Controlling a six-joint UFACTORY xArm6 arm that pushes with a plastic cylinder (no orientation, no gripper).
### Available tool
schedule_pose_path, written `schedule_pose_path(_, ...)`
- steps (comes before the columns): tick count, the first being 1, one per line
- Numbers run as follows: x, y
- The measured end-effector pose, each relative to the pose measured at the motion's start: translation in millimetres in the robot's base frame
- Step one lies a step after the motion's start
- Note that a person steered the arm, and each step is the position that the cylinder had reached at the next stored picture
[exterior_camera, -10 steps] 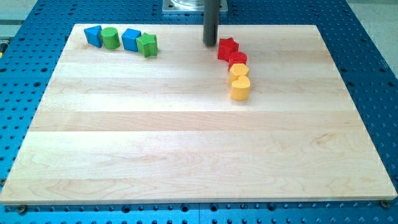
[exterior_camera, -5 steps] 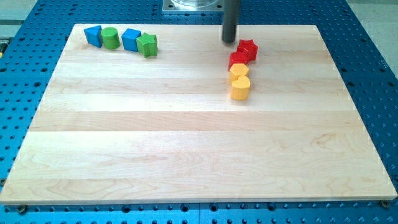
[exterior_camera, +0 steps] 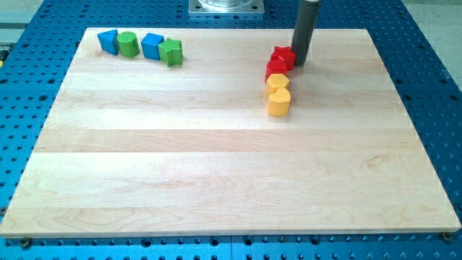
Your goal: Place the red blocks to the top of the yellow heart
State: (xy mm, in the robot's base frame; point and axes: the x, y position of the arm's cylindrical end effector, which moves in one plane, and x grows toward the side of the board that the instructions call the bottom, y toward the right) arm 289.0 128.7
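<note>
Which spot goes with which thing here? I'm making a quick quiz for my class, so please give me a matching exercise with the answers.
Things:
1. my tip
2. yellow heart
3. green cylinder
4. red star

Places:
A. lowest block in the column at the view's right
B. between two blue blocks at the view's top left
C. just right of the red star
D. top of the column, above the other red block

Pairs: 1-C, 2-A, 3-B, 4-D

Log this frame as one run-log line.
tip: right of red star, touching | red blocks: star above second red block, atop yellow column | yellow heart: bottom of column | status: placing
</note>
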Motion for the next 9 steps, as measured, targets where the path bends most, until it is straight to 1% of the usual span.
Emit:
schedule_pose_path(1, -7, -8)
schedule_pose_path(2, -54, -7)
schedule_pose_path(4, -71, -68)
schedule_pose_path(5, -74, -85)
schedule_pose_path(8, -78, -88)
schedule_pose_path(9, -96, -117)
